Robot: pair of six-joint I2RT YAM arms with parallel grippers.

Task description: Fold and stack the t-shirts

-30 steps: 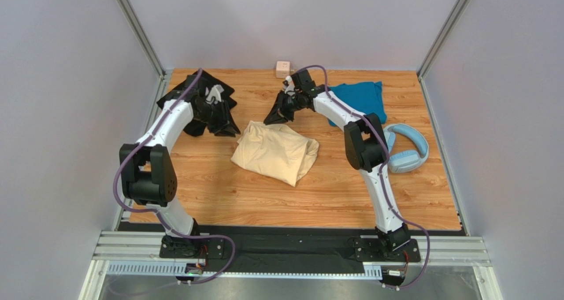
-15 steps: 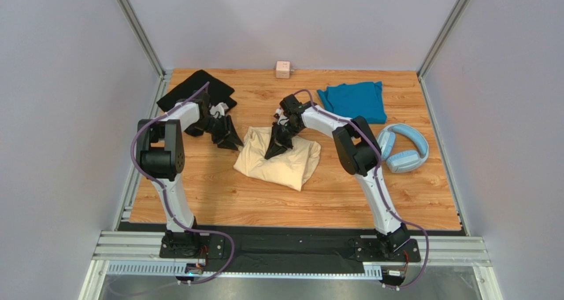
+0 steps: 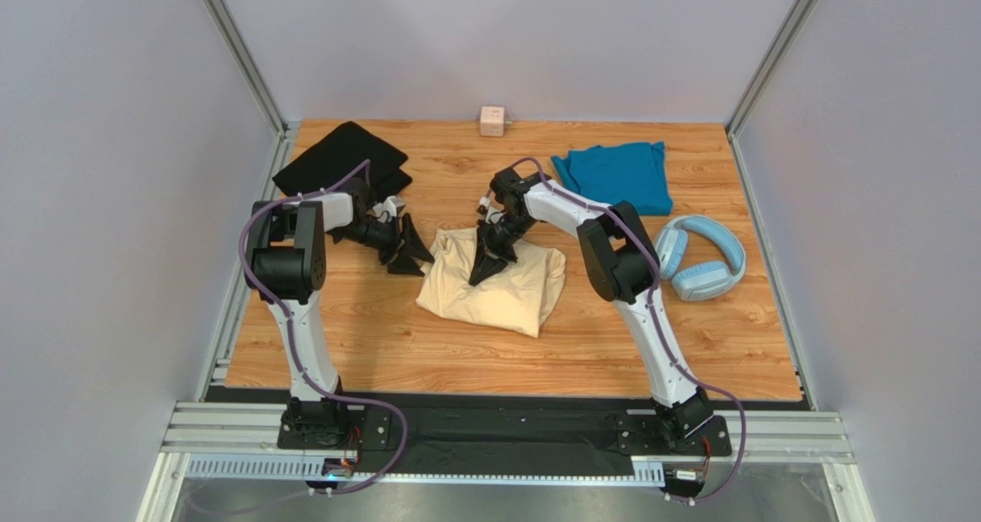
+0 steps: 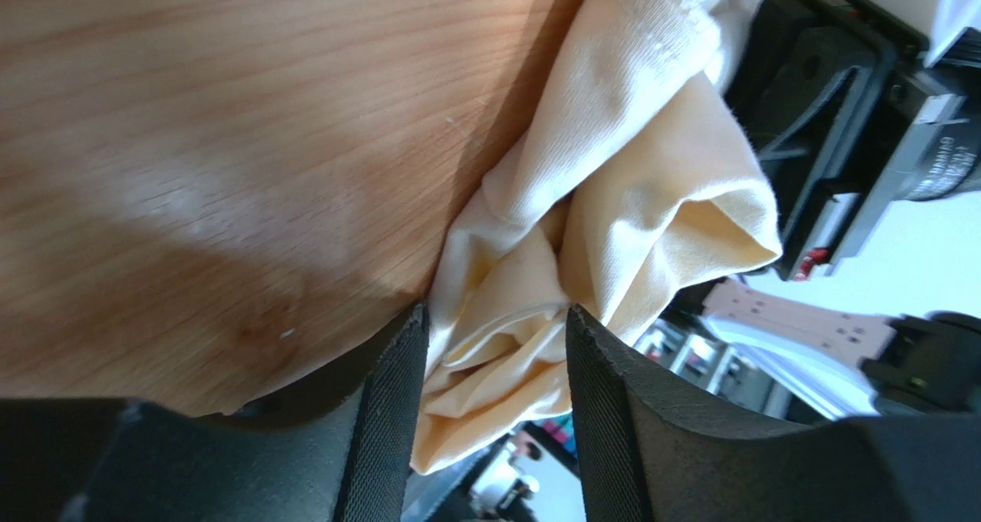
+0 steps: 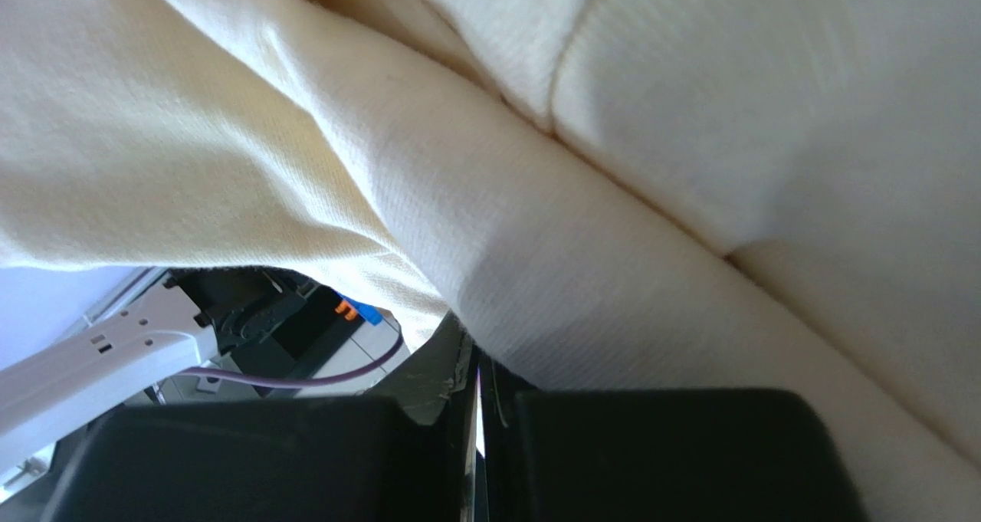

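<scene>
The cream-yellow t-shirt (image 3: 507, 298) lies bunched at the table's middle. My left gripper (image 3: 405, 247) sits low at its left edge. In the left wrist view this gripper (image 4: 493, 315) is open, and a crumpled fold of the cream shirt (image 4: 645, 200) lies between its fingers (image 4: 386, 430). My right gripper (image 3: 489, 263) rests on top of the cream shirt. In the right wrist view its jaws (image 5: 476, 355) are shut to a thin slit, with their tips against the cloth (image 5: 645, 143). The black t-shirt (image 3: 340, 160) lies folded at the back left. The teal t-shirt (image 3: 616, 175) lies at the back right.
Light-blue headphones (image 3: 702, 258) lie at the right, beside the right arm's elbow. A small pink cube (image 3: 493, 121) stands at the back edge. Grey walls close in the wooden table (image 3: 380, 338) on three sides.
My left gripper came down at the cream shirt's left edge and opened wider. My right gripper came down from the back onto the cream shirt and shut. The shirt slid slightly right.
</scene>
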